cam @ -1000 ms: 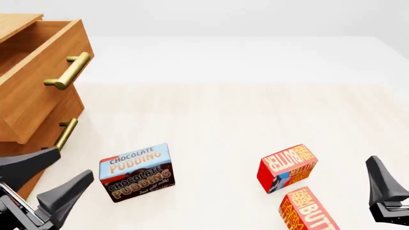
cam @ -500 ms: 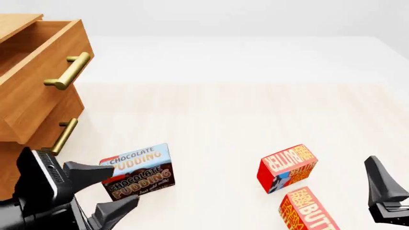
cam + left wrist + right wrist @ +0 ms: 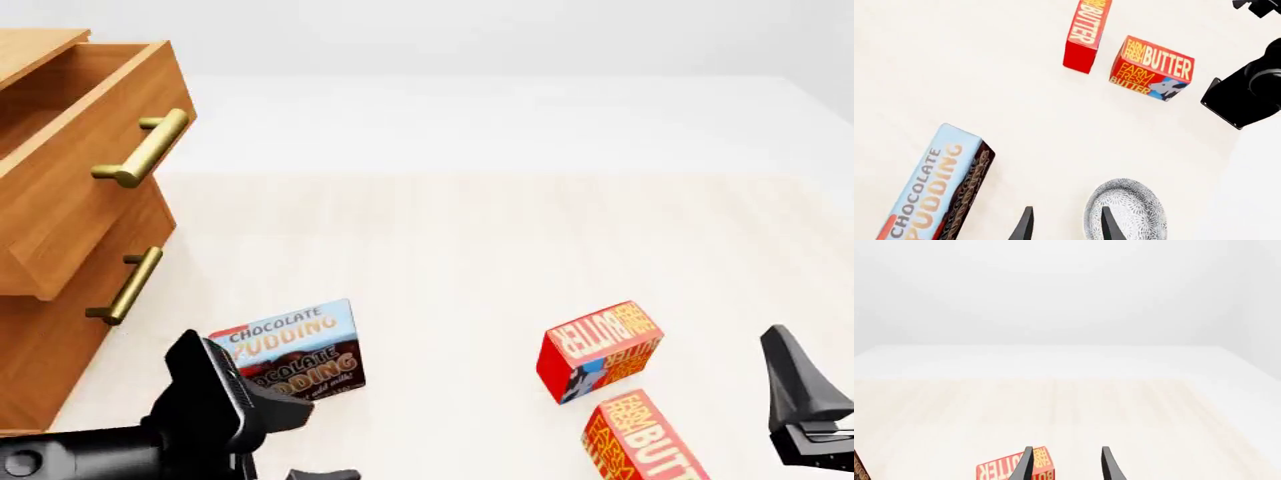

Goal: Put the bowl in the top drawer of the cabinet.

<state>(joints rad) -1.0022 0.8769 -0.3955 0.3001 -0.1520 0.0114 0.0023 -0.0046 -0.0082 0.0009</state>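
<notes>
Nearest to us, the left gripper (image 3: 1065, 225) points down at the desk (image 3: 481, 240) with its fingers apart and nothing between them. In its wrist view one fingertip sits over the rim of the bowl (image 3: 1127, 210), which lies flat on the desk; the other hangs over bare wood beside it. The bowl is out of the front view, so we judge it sits close to the arms' side, below that frame.

We judge the step in hand to be the grasp. We should straddle the rim, one finger inside the bowl and one outside, then descend straight and close only once the rim is well between the fingers. The bowl is shallow and likely to slide or tip, so a slow close and a level lift suit it.

The chocolate pudding box (image 3: 290, 355) stands just beside the left arm; we should keep the wrist from sweeping it. The two butter boxes (image 3: 601, 350) lie well apart to the right, near the right gripper (image 3: 1065, 465), which is spread, empty, and idle.

Farthest off, the cabinet (image 3: 54, 330) stands at the left with the top drawer (image 3: 80, 150) already pulled out. We should carry the bowl high over its front edge and brass handle (image 3: 144, 148), then lower it inside before releasing.
</notes>
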